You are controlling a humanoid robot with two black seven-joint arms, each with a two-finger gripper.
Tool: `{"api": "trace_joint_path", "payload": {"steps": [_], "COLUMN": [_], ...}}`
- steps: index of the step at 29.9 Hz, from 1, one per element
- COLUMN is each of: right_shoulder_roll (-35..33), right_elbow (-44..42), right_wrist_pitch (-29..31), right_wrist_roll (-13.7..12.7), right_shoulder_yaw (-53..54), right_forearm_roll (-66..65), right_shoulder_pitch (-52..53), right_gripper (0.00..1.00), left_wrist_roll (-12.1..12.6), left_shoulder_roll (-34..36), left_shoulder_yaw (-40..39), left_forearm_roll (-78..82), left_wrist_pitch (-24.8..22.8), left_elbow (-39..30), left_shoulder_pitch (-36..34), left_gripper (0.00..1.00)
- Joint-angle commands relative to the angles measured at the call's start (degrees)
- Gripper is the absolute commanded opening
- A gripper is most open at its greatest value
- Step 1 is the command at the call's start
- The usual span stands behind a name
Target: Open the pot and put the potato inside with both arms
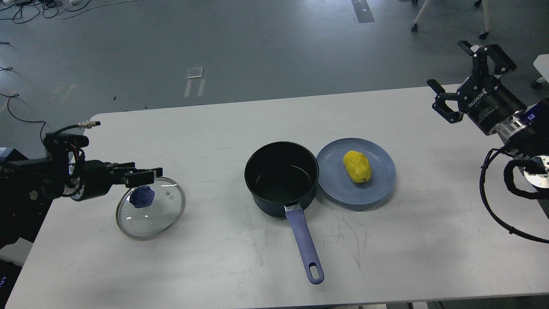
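Note:
The dark navy pot point(281, 178) stands uncovered at the table's middle, its black inside empty, its long periwinkle handle point(305, 240) pointing toward me. The yellow potato point(357, 166) lies on a flat blue plate point(377, 189) touching the pot's right side. The round glass lid point(156, 214) with the blue knob point(142, 196) is at the left. My left gripper point(148, 175) reaches in sideways just over the knob; its fingers do not grip it. My right gripper point(469, 75) is open and empty, raised over the table's far right edge, well away from the potato.
The white table point(214, 128) has a rounded far-left corner. My right arm's cable loops point(497, 189) hang over the table's right edge. Grey floor with chair casters point(414, 28) lies beyond the far edge.

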Motion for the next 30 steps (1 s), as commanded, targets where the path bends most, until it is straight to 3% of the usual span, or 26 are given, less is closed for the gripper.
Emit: {"api": "trace_joint_path", "payload": {"steps": [1, 5, 11, 13, 16, 19, 23, 30], "right_shoulder_roll": [-1.53, -4.69, -11.02, -12.34, -14.19, -13.84, -10.6, -2.25], "right_elbow": [1.46, 4.79, 10.68, 11.74, 12.97, 13.5, 13.24, 7.09], "right_wrist_pitch": [0.0, 0.0, 0.0, 0.0, 0.0, 0.0, 0.0, 0.0], "right_wrist_roll": [-0.09, -0.09, -0.09, -0.09, 0.0, 0.0, 0.0, 0.4], "right_shoulder_yaw": [-0.05, -1.62, -4.61, -6.02, -14.33, -24.8, -40.7, -52.69], "right_forearm_roll": [-1.11, -11.88, -31.05, -34.41, -45.36, -51.9, -56.91, -62.37], "right_shoulder_pitch": [0.07, 0.86, 5.6, 7.27, 15.24, 23.69, 36.43, 43.23], "right_gripper": [1.0, 1.0, 1.0, 1.0, 1.0, 1.0, 1.0, 1.0], "left_wrist_roll": [0.0, 0.0, 0.14, 1.19, 1.81, 2.07, 5.22, 5.94], "left_shoulder_roll": [-2.03, -6.33, -10.81, -11.52, -13.27, -14.77, -16.44, -18.38], "left_shoulder_yaw": [-0.1, -1.76, -11.59, -13.71, -18.28, -18.82, -18.99, -19.0], "left_forearm_roll": [-20.25, -39.85, -46.12, -46.3, -46.3, -45.78, -45.51, -45.51], "left_wrist_pitch": [-3.25, -0.98, 0.0, -0.52, -2.45, -2.29, -2.55, -2.29], "left_elbow": [0.1, 0.1, 1.07, 1.16, 1.07, 1.16, 1.25, 1.33], "left_shoulder_pitch": [-3.44, -3.71, -0.12, 1.73, 4.54, 5.43, 5.43, 5.43], "left_gripper": [0.98, 0.98, 0.98, 0.98, 0.98, 0.98, 0.98, 0.98]}}
